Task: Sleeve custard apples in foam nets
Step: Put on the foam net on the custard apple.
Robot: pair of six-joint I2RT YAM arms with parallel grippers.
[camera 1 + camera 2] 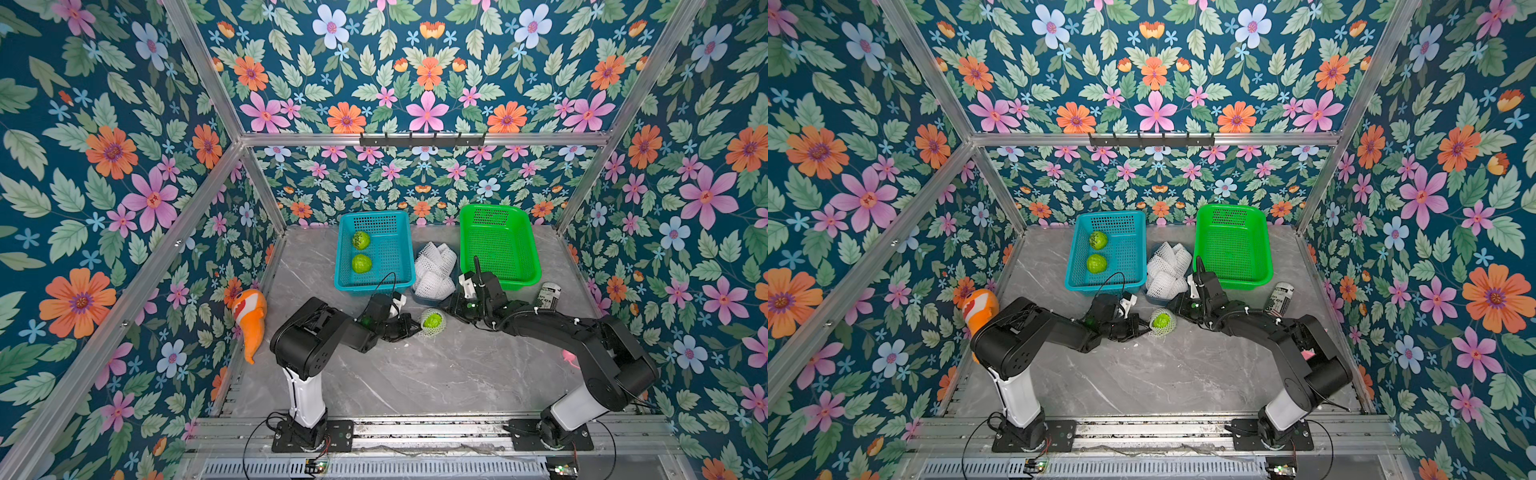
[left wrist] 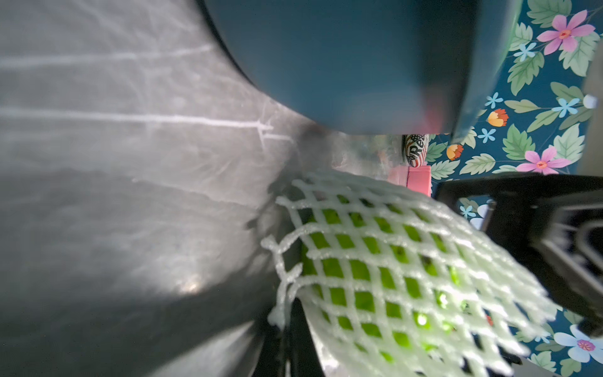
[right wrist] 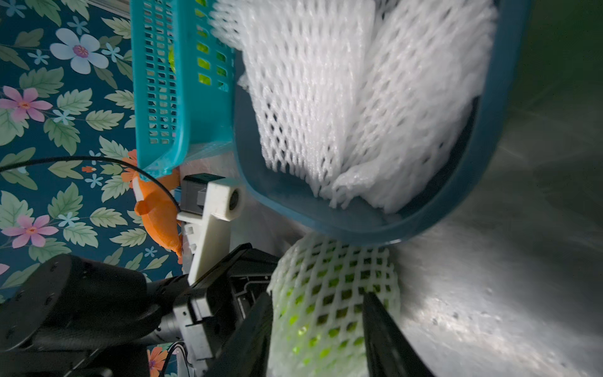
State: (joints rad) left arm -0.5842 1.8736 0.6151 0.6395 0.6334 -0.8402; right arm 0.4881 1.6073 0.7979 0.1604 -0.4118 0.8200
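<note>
Custard apple [image 1: 432, 322] in foam net [image 2: 375, 261] lies mid-table. Left gripper [image 1: 417, 328] at its 9 o'clock is pinched tight on the net edge. Right gripper [image 3: 318, 295], from 2 o'clock, has jaws half-spread and hugs the fruit's sides. Net is likely soft and tearable, fruit bruisable: pull the rim, squeeze lightly. Bare custard apples [image 1: 361, 263] sit in teal basket [image 1: 399, 282] at 11 o'clock.

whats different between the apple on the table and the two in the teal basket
The table apple wears a white net; the basket apples are bare. The table apple lies on the marble table; the basket apples lie in the teal basket, one behind the other. All three are round, bumpy and bright green.
</note>
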